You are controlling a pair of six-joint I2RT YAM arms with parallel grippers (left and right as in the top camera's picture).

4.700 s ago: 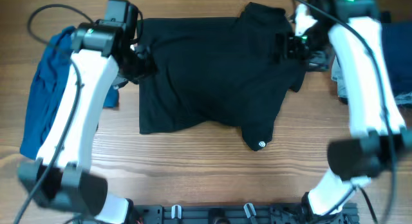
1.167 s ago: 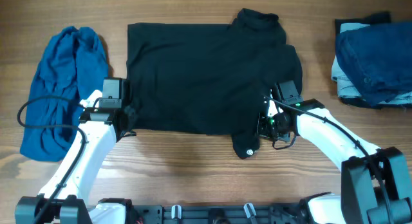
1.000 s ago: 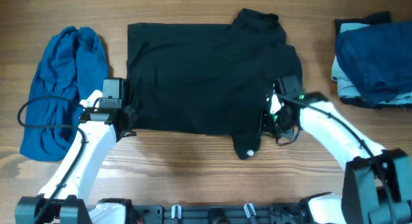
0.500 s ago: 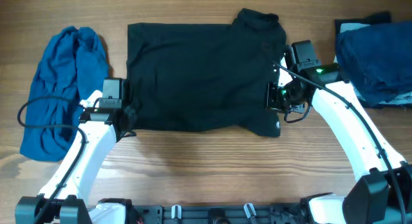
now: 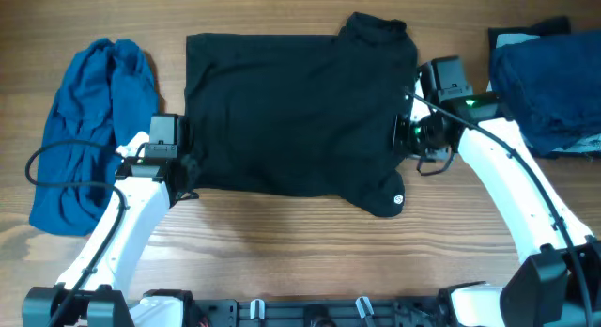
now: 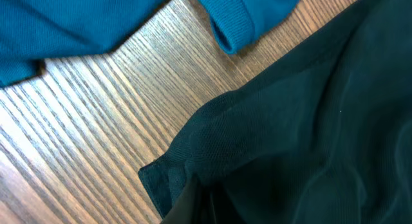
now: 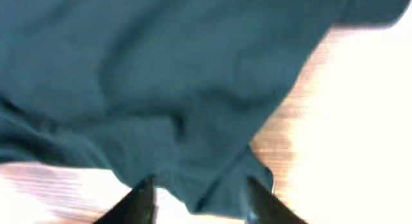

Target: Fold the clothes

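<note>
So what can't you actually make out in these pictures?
Left gripper: in the overhead view its own body covers the jaws, and the left wrist view shows mostly black cloth garment, so its grip is unclear.
Right wrist view: blur and glare wash out the wooden table.
Folded blue denim stack: cut off by the overhead frame's right edge.
Small white logo on the garment: too small to read.

White tubes with black joints form the left arm (image 5: 131, 224) and right arm (image 5: 512, 177). A thin black cable (image 5: 36, 165) loops off the left one. The right gripper (image 7: 199, 198) has dark fingers (image 7: 143, 199).
</note>
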